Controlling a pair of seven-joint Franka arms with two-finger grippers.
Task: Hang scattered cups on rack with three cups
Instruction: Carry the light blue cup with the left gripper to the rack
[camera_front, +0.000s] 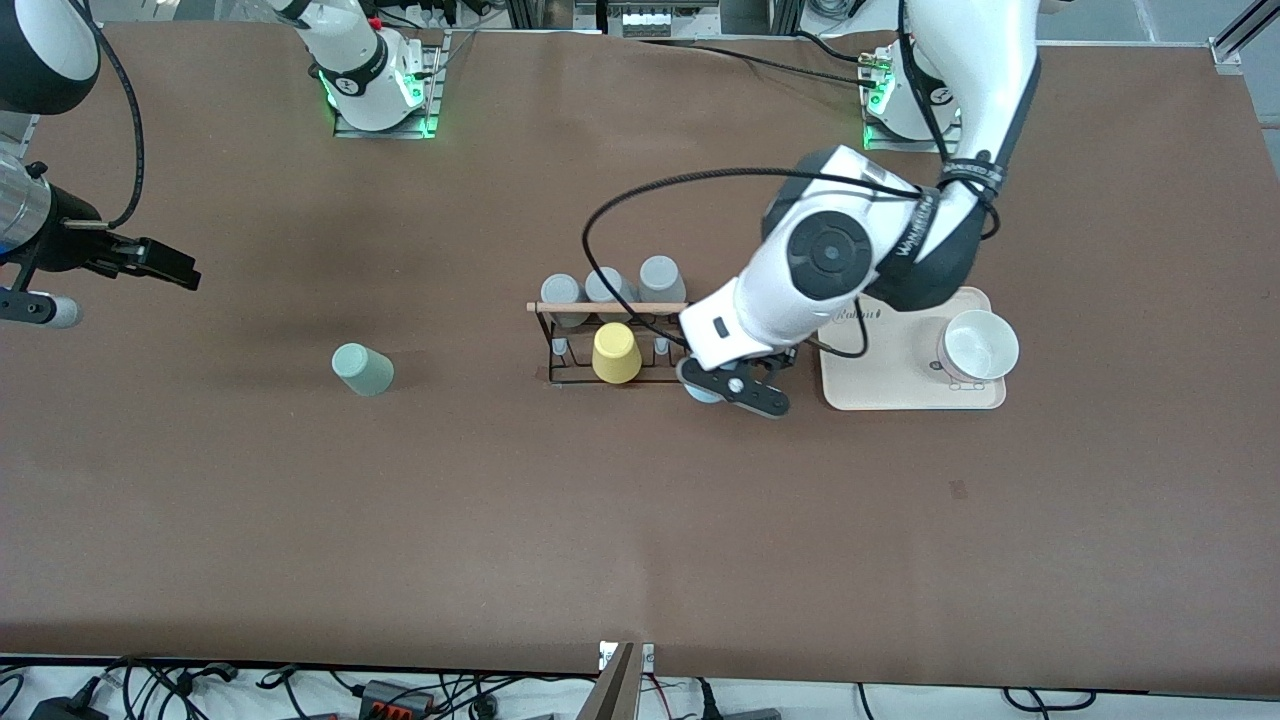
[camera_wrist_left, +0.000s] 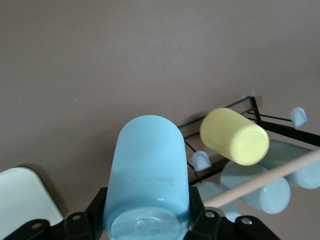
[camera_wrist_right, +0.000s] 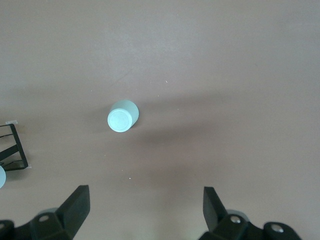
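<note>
Left arm: you have it reaching down from its base, wrist bent low.
Left gripper (camera_front: 735, 388): fingers clamped around the light blue cup (camera_wrist_left: 147, 177).
Right arm: waiting, raised.
Right gripper (camera_wrist_right: 145, 210): fingers spread wide.

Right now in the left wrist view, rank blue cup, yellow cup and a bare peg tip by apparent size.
1. blue cup, though nearness to the camera inflates it
2. yellow cup
3. peg tip
</note>
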